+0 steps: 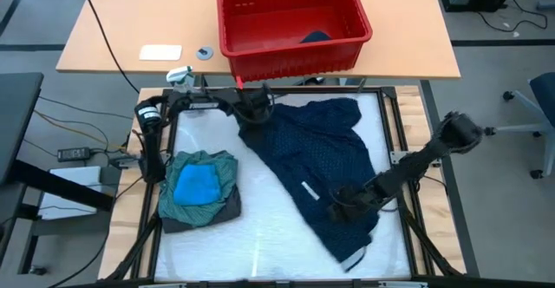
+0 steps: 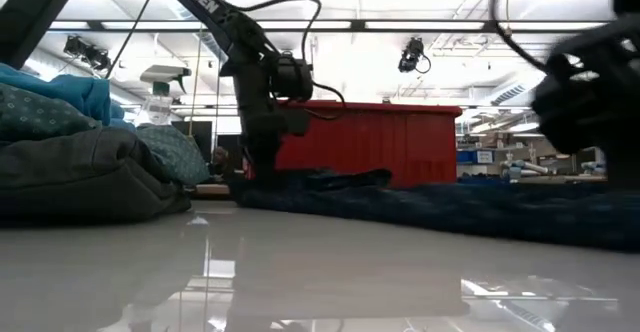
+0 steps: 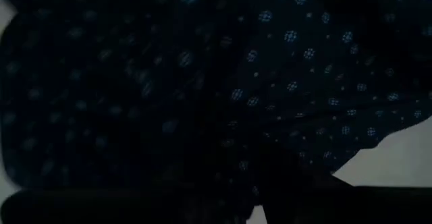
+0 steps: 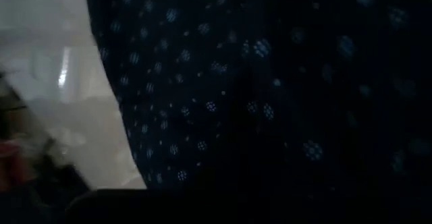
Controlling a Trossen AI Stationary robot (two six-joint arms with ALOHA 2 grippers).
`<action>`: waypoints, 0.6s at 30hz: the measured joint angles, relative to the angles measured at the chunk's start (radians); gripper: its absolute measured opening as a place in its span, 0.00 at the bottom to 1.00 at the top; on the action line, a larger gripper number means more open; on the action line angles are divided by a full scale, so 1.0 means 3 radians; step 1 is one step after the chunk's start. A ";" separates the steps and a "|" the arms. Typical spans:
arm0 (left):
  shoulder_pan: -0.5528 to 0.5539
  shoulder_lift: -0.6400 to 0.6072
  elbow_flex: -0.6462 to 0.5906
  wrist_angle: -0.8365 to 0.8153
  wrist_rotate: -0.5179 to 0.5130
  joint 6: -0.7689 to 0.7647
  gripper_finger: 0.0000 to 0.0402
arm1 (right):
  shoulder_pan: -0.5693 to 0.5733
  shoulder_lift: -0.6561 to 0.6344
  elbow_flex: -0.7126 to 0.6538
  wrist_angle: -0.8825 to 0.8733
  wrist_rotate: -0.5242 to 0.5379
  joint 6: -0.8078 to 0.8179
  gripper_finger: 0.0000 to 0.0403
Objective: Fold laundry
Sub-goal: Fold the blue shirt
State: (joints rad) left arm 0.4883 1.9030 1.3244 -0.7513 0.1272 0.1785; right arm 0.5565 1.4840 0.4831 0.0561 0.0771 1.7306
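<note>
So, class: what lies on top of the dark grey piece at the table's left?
On the dark grey piece lies the folded teal-green shirt, with the small bright blue piece on top. Whether anything lies between or beneath them is covered.

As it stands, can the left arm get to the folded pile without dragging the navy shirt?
Probably yes: the left claw is down on the navy dotted shirt, but part open, not gripping it. The folded pile lies close with bare table between, so lift first.
</note>
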 joint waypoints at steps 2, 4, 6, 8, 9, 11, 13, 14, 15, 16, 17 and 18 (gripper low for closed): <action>0.0105 -0.0001 0.0029 -0.0009 -0.0019 0.0189 0.25 | -0.0070 0.0380 0.0266 0.0354 -0.0151 -0.0048 0.01; 0.0207 -0.0001 0.0039 0.0001 -0.0039 0.0312 0.25 | -0.0160 0.0780 0.0587 0.0710 -0.0442 -0.0242 0.01; 0.0296 -0.0001 0.0039 -0.0012 -0.0049 0.0347 0.25 | -0.0238 0.1083 0.0970 0.0846 -0.0797 -0.0537 0.01; 0.0359 -0.0009 0.0039 -0.0055 -0.0050 0.0320 0.25 | -0.0305 0.1206 0.1284 0.0654 -0.1035 -0.0801 0.00; 0.0378 -0.0028 0.0039 -0.0106 -0.0057 0.0300 0.25 | -0.0344 0.1210 0.1383 0.0487 -0.1098 -0.0912 0.00; 0.0392 -0.0092 0.0039 -0.0204 -0.0069 0.0290 0.25 | -0.0431 0.1129 0.1477 0.0112 -0.1154 -0.1148 0.01; 0.0378 -0.0183 0.0039 -0.0309 -0.0076 0.0258 0.25 | -0.0542 0.0967 0.1484 -0.0186 -0.1160 -0.1383 0.01; 0.0362 -0.0242 0.0039 -0.0359 -0.0081 0.0216 0.25 | -0.0598 0.0870 0.1480 -0.0303 -0.1160 -0.1503 0.01; 0.0339 -0.0311 0.0039 -0.0394 -0.0082 0.0158 0.25 | -0.0656 0.0762 0.1463 -0.0415 -0.1160 -0.1624 0.01; 0.0312 -0.0390 0.0039 -0.0418 -0.0082 0.0086 0.25 | -0.0711 0.0663 0.1444 -0.0546 -0.1159 -0.1742 0.01; 0.0286 -0.0475 0.0039 -0.0438 -0.0078 0.0024 0.25 | -0.0768 0.0566 0.1416 -0.0678 -0.1154 -0.1846 0.01; 0.0257 -0.0568 0.0039 -0.0455 -0.0078 -0.0059 0.25 | -0.0819 0.0483 0.1382 -0.0801 -0.1126 -0.1942 0.01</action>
State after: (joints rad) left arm 0.5654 1.7327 1.3361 -0.8878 0.1037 0.1609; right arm 0.3109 1.6289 0.8979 -0.1843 -0.2608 1.1481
